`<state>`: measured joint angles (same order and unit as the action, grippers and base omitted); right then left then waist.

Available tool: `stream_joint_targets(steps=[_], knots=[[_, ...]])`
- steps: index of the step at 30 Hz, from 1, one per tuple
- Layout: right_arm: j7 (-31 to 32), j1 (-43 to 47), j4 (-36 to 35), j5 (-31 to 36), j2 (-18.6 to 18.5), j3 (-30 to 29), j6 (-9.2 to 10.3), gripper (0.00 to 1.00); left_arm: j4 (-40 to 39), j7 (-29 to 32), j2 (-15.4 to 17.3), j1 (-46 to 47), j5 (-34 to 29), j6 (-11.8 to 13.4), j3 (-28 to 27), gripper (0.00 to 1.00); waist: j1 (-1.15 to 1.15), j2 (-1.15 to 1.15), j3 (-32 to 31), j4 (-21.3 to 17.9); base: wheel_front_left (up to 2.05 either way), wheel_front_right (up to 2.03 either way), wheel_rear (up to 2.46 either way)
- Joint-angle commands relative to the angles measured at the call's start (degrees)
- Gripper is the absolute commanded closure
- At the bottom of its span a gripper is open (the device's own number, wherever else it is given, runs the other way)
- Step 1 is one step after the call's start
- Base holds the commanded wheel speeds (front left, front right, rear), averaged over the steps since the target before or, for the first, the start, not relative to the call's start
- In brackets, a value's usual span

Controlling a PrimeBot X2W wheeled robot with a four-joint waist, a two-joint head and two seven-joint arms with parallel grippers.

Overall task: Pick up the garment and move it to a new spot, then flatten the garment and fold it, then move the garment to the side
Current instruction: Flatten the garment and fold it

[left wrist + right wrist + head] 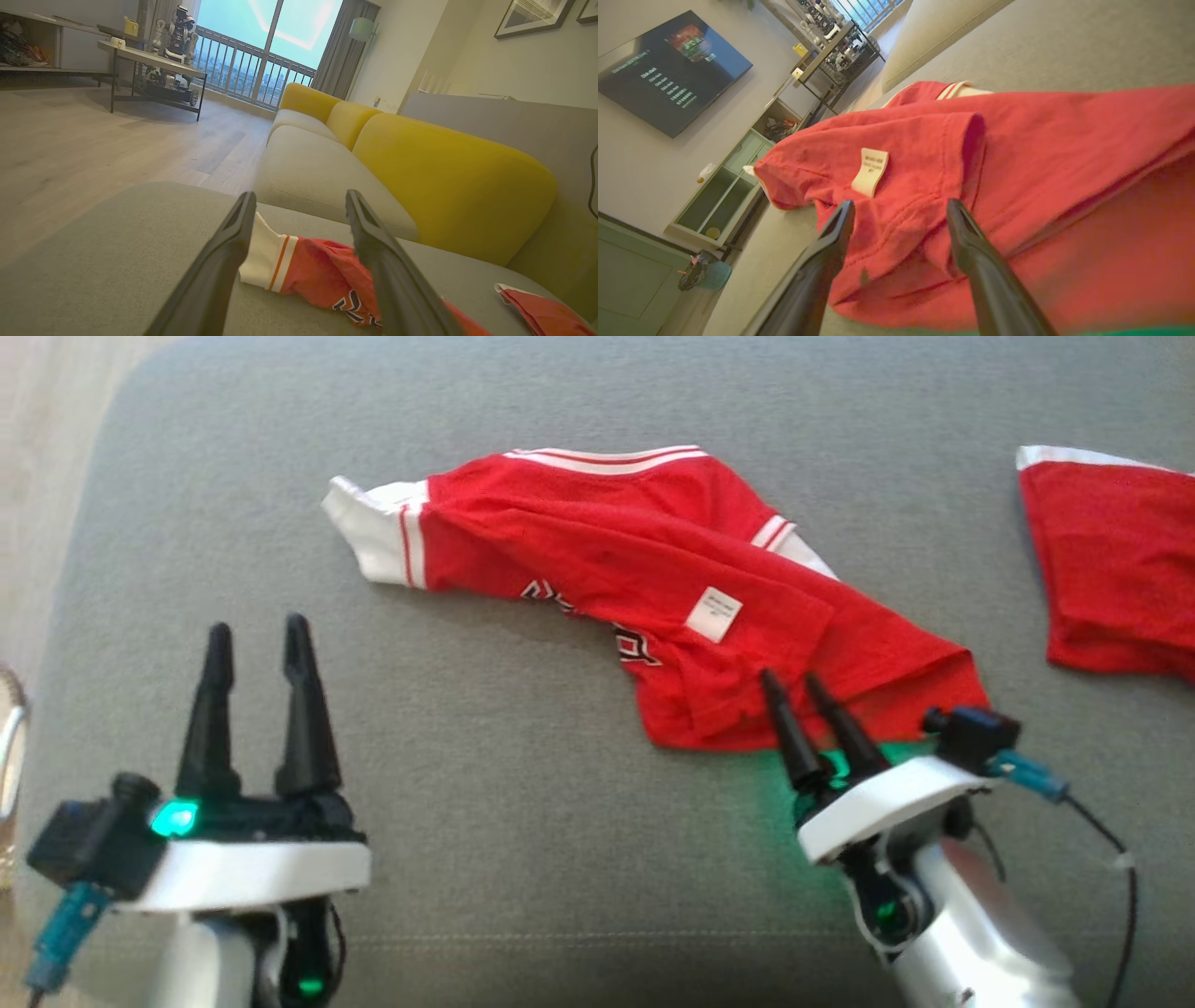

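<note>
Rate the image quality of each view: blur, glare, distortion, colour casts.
Head view: soft overall, green light spilling on the couch beside the right gripper. Left wrist view: wide-angle bending, window blown out bright, left gripper fingers blurred up close. Right wrist view: tilted, red garment smeared toward the lower right, a green cast along the bottom edge.

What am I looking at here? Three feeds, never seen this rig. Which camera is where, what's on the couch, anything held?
It is a two-armed robot. One picture looks down from its head; the other two look along each wrist's two dark fingers. A crumpled red jersey lies on a grey sofa cushion, and a second red garment lies off to the right. The left gripper is open, clear of the cloth. The right gripper is open at the jersey's lower hem. Nothing is held.
</note>
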<state>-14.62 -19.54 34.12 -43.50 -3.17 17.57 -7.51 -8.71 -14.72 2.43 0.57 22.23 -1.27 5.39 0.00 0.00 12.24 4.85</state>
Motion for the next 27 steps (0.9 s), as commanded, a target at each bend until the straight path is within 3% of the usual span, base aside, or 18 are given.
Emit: stream_joint_targets(steps=[1,8,16,27], knots=[[-0.38,-2.13,-1.27,-0.08,0.29,0.37,0.02,0.00,-2.53,-0.28,0.46,0.92,-0.65,0.52,-1.36,0.00,0.00,0.00,0.16,0.47,0.00,0.00,0.00],[-0.38,-3.85,1.34,0.13,0.29,-2.18,0.02,0.00,-3.38,-0.28,0.45,-0.06,-2.50,2.20,2.49,0.00,0.00,0.00,0.27,1.59,0.00,0.00,0.00],[-0.38,-5.54,4.11,-0.22,0.29,-3.17,0.02,0.00,-3.12,-0.28,0.45,0.46,-3.16,2.73,3.17,0.00,0.00,0.00,0.63,2.53,0.00,0.00,0.00],[-0.38,-5.82,4.41,-2.66,0.29,0.16,0.02,0.00,-2.85,-0.28,0.45,0.70,-3.81,2.52,3.76,0.00,0.00,0.00,0.97,2.70,0.00,0.00,0.00]])
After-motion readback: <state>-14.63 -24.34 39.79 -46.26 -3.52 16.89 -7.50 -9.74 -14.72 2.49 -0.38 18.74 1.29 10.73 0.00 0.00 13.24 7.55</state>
